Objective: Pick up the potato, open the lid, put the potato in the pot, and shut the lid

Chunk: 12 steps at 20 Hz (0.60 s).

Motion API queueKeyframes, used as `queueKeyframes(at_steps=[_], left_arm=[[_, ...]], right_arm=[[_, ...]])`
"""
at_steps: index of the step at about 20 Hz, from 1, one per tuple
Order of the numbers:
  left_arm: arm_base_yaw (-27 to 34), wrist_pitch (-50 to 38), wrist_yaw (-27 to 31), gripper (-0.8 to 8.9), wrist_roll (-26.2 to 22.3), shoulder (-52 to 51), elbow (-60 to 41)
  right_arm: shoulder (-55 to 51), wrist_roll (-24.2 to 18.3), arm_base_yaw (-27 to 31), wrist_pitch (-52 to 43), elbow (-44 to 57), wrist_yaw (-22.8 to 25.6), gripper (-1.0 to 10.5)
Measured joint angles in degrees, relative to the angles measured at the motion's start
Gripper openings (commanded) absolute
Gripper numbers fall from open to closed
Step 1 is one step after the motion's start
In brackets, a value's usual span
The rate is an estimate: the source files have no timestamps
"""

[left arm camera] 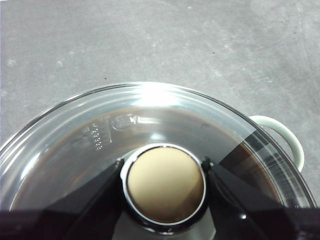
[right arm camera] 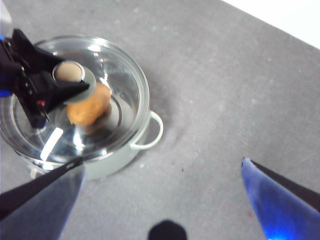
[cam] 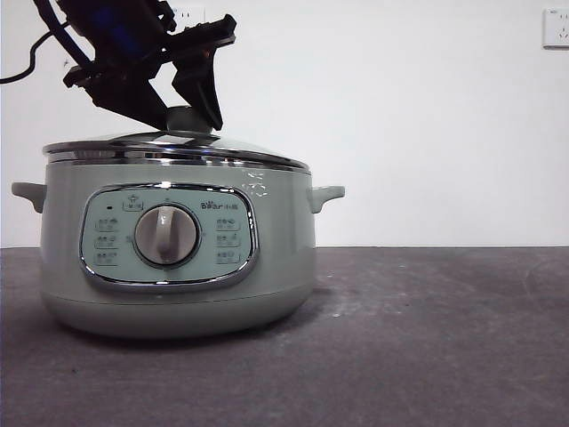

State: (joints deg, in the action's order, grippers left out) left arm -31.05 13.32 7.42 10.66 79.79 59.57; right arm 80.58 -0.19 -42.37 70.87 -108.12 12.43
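The pale green pot [cam: 178, 285] stands on the left of the table, its dial facing the front view. The glass lid [cam: 178, 147] lies on its rim. My left gripper [cam: 188, 116] comes down from the upper left and is shut on the lid's knob [left arm camera: 164, 182], one jaw against each side. The potato [right arm camera: 89, 105] shows only in the right wrist view, inside the pot under the glass. My right gripper [right arm camera: 162, 162] is open and empty, high above the table beside the pot.
The dark grey table [cam: 427, 338] stretches to the right of the pot. A white wall stands behind it, with a socket [cam: 556, 27] at the top right. Two pot handles stick out past the lid's rim.
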Motion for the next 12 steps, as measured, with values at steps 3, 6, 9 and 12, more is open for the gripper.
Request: queueKeyframes(at_steps=[3,6,9,12], left_arm=[[-0.2,0.0,1.0,0.0,0.2,0.0,0.0],[-0.2,0.0,0.6,1.73,0.2,0.0,0.0],[-0.1,0.0,-0.4,4.09,0.2,0.0,0.0],[0.2,0.4,-0.3,4.1,0.0,-0.4,-0.3]], right_arm=[[0.0,0.0,0.0,0.5,0.0,0.0,5.3],[0.0,0.0,0.0,0.9,0.0,0.0,5.3],[0.0,0.2,0.0,1.2,0.0,0.0,5.3],[0.0,0.3,0.0,1.3,0.0,0.0,5.3]])
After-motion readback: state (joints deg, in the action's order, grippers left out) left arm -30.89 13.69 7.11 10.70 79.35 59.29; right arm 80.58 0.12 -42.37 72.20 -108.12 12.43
